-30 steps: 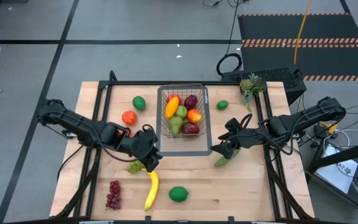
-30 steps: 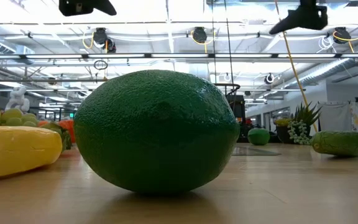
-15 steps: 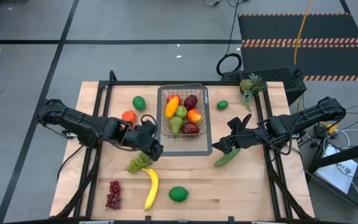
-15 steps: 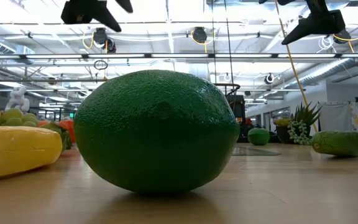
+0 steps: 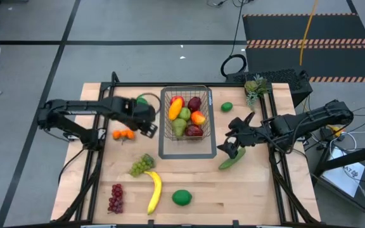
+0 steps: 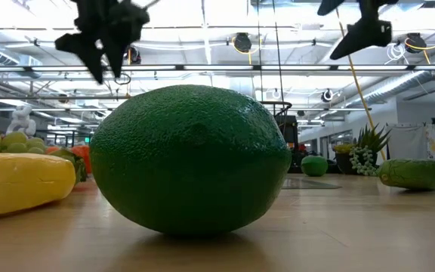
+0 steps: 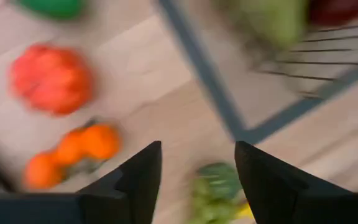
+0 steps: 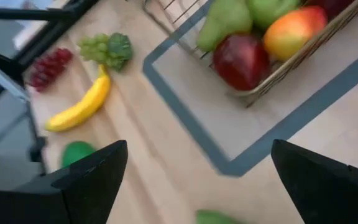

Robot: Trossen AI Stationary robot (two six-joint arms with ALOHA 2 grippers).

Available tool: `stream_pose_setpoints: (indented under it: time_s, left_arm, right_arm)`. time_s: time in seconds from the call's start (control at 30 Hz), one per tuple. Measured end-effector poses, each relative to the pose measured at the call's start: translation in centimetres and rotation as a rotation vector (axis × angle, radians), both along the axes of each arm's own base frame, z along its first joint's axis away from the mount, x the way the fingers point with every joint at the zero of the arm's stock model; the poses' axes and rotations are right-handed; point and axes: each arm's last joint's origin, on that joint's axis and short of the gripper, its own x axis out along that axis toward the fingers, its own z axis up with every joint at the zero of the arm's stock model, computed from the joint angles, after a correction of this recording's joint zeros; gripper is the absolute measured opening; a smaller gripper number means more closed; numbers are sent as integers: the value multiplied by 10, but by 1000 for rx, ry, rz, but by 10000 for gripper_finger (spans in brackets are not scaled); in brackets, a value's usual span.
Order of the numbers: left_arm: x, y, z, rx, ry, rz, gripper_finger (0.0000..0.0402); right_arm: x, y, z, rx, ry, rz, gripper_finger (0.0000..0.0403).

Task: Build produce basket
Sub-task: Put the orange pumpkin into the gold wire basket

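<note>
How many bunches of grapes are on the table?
2: green grapes in front of the basket, beside the banana, and red grapes near the table's front left. None visible in the basket.

My pincers were dark; the table [image 5: 252,190] was pale wood, the basket [image 5: 165,120] grey wire, the banana [image 5: 154,193] yellow, the lime [image 5: 182,197] green, the grapes [image 5: 115,197] green and dark red

Grey floor [image 5: 30,69] with black, hazard-striped mat [image 5: 309,35].

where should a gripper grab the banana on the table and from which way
Grip the banana across its middle, coming straight down from above. It lies flat and lengthwise, slightly curved, with bare wood on both long sides; the green grapes crowd its far tip, so stay clear of that end.
</note>
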Motion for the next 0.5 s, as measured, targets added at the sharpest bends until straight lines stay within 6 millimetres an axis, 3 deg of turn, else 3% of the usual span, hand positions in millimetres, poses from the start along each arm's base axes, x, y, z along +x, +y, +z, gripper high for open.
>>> stream_pose_setpoints:
  time_s: [0.17,0.37,0.5]
  left_arm:
    - [-19,35,-2,-36,132,96,278]
    - [-33,74,-5,-57,149,170,384]
    - [-43,92,-21,-70,192,172,391]
  right_arm:
    - [1,-17,-2,-172,63,97,392]
    - [3,-44,-3,-384,137,212,392]
    - [3,-57,-3,-457,172,237,392]
